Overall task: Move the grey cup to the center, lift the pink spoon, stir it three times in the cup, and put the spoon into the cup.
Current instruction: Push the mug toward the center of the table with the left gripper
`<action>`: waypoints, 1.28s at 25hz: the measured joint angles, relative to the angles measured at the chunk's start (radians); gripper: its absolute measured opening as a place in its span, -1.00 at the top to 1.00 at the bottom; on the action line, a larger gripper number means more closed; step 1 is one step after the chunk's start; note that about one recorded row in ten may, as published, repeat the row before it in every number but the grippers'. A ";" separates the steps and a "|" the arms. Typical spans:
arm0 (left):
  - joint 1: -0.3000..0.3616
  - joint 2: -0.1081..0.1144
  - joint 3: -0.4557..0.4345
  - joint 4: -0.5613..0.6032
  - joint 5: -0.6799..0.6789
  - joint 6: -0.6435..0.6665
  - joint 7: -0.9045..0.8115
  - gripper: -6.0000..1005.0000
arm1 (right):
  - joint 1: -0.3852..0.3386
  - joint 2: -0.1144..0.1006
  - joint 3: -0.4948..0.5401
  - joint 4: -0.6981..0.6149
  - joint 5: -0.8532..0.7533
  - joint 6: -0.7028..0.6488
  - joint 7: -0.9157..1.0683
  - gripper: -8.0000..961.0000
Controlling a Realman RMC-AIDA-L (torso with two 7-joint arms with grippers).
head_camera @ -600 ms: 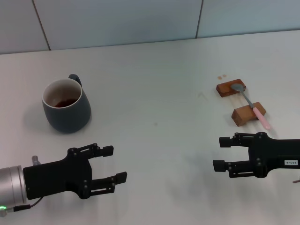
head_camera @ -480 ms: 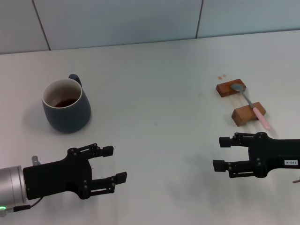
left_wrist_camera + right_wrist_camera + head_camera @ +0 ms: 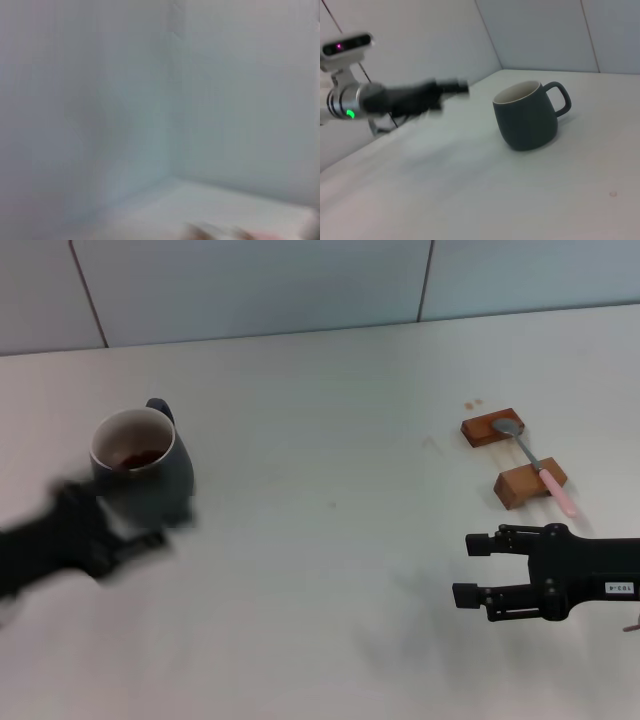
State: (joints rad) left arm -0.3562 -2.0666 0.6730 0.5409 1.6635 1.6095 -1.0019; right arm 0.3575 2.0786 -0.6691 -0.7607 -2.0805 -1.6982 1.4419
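Grey and rounded, the cup (image 3: 143,466) stands on the table's (image 3: 330,570) left side, well apart from the centre it is meant for. Its handle points away from the robot. The left gripper (image 3: 95,540) is a blur just beside the cup's near side; whether it is released or clenched cannot be told. The pink spoon (image 3: 540,467) lies bridged across two wooden blocks (image 3: 510,456) on the right, probably so fingers can get under it. The right gripper (image 3: 478,568) hangs near the blocks, wrist level, jaws spread and empty.

Prob. a lab/test bench: bare white table (image 3: 330,570), plain panelled wall (image 3: 250,285).
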 joint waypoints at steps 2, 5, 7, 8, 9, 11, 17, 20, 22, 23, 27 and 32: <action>0.008 -0.002 -0.073 -0.012 -0.037 -0.013 0.041 -0.44 | 0.000 0.000 0.000 0.000 -0.001 0.000 0.000 -0.69; 0.013 -0.004 -0.297 -0.185 -0.199 -0.070 0.397 -0.42 | 0.000 0.000 0.000 0.002 -0.007 0.000 0.000 -0.68; 0.006 -0.004 -0.338 -0.238 -0.234 -0.091 0.542 -0.24 | 0.000 0.000 0.001 0.002 -0.008 0.000 0.000 -0.68; -0.003 -0.004 -0.363 -0.274 -0.256 -0.116 0.663 -0.16 | 0.000 0.000 0.000 0.003 -0.008 0.000 0.000 -0.68; -0.014 -0.005 -0.384 -0.316 -0.276 -0.148 0.799 -0.07 | 0.001 0.000 -0.001 0.003 -0.009 0.000 0.000 -0.67; -0.043 -0.007 -0.410 -0.391 -0.302 -0.214 1.048 0.11 | 0.003 0.000 -0.006 0.003 -0.009 0.000 0.002 -0.67; -0.128 -0.012 -0.454 -0.545 -0.313 -0.412 1.494 0.63 | 0.008 0.000 -0.023 0.005 -0.009 0.000 0.005 -0.66; -0.171 -0.013 -0.467 -0.589 -0.308 -0.515 1.622 0.87 | 0.009 0.000 -0.024 0.005 -0.009 0.000 0.006 -0.65; -0.180 -0.013 -0.464 -0.595 -0.302 -0.531 1.634 0.89 | 0.009 0.000 -0.024 0.005 -0.009 0.000 0.006 -0.65; -0.183 -0.013 -0.463 -0.597 -0.298 -0.537 1.637 0.91 | 0.009 0.000 -0.024 0.005 -0.009 0.000 0.006 -0.65; -0.195 -0.013 -0.460 -0.605 -0.238 -0.555 1.634 0.95 | 0.007 0.000 -0.024 0.005 -0.009 0.000 0.004 -0.64; -0.203 -0.014 -0.460 -0.617 -0.183 -0.563 1.635 0.99 | 0.007 0.001 -0.024 0.006 -0.009 0.000 0.002 -0.63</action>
State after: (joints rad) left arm -0.5597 -2.0801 0.2126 -0.0764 1.4802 1.0465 0.6329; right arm 0.3648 2.0791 -0.6933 -0.7551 -2.0894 -1.6981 1.4438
